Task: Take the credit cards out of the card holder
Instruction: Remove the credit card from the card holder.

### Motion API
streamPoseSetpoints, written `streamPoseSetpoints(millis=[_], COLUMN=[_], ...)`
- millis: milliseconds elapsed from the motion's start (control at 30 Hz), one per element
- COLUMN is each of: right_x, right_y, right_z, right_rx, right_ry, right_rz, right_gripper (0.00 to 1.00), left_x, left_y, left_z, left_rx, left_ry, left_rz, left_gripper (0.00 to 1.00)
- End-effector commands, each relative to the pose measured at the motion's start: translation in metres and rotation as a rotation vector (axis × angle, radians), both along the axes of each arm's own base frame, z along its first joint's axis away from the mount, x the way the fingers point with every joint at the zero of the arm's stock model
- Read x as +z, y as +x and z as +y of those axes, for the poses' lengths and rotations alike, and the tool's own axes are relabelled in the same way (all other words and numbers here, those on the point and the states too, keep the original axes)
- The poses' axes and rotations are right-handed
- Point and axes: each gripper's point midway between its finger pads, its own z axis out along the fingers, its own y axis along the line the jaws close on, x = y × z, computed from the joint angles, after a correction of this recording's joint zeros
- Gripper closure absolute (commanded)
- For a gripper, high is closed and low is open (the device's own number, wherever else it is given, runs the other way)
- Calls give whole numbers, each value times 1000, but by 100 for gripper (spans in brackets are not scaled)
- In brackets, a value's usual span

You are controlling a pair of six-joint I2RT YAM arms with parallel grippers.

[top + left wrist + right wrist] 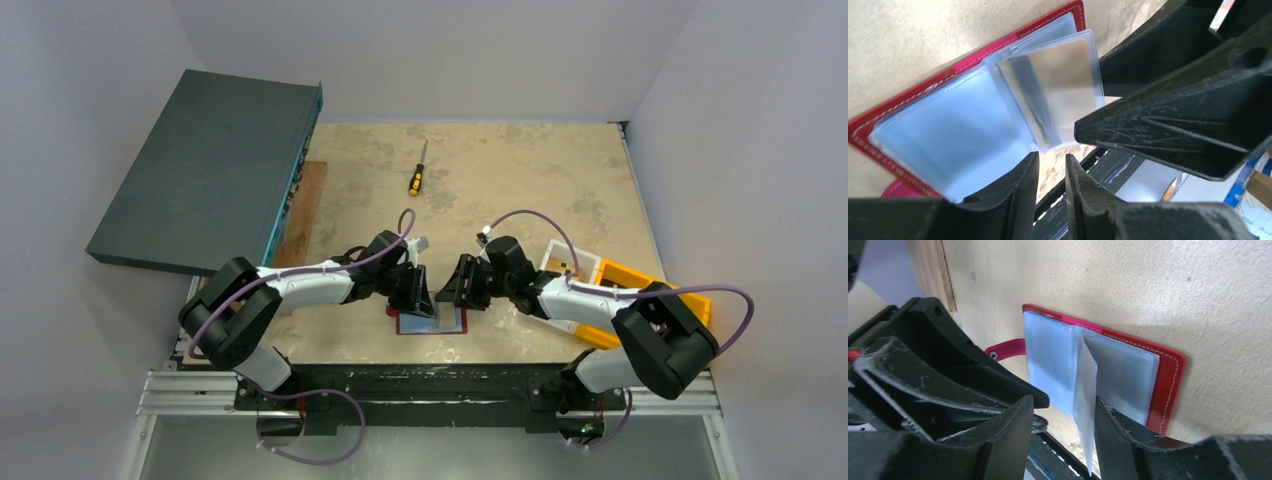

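The right gripper has its jaws well apart, and one clear plastic sleeve of the card holder stands on edge in the gap, close beside one finger and not pinched by the pair. The holder lies open and flat on the table directly beneath and ahead of this claw, dark red cover down, its stack of bluish sleeves fanned to both sides of the raised one, and its small side tab sticks out from the far edge. The left gripper reaches in from the tab side of the holder, its fingers drawn close with only a narrow slit between them and nothing in that slit; whether the tips touch the sleeves cannot be told. From its wrist view the lifted sleeve shows a tan-gold credit card still inside it, with a greyer, shiny strip alongside that may be a second card. In the overhead view both claws meet tip to tip over the holder near the table's front edge. Farther out lie an orange bin and a white bin to the right, a yellow-handled screwdriver toward the back, and a wooden board beside a dark grey box on the left.
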Motion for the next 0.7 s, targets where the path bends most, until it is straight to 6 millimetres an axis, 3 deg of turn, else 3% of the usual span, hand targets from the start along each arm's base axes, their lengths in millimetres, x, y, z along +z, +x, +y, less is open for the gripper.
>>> streamPoseSetpoints(millis=[0, 167, 333, 400, 533, 667], right_x=[13, 21, 31, 36, 25, 19], right_y=[1, 1, -3, -4, -8, -8], right_z=[17, 26, 47, 59, 76, 78], right_rx=[33, 45, 77, 96, 134, 136], right_ry=[63, 73, 83, 87, 74, 47], right_rz=[-16, -19, -23, -35, -6, 8], right_gripper=[54, 53, 53, 53, 52, 53], left_x=[16, 24, 44, 51, 60, 61], left_y=[5, -1, -6, -8, -8, -9], left_z=[16, 55, 88, 92, 94, 90], left_rx=[24, 89, 150, 158, 160, 147], left_ry=[52, 197, 273, 273, 267, 247], left_rz=[-72, -114, -185, -202, -218, -215], left_gripper=[74, 76, 77, 77, 77, 77])
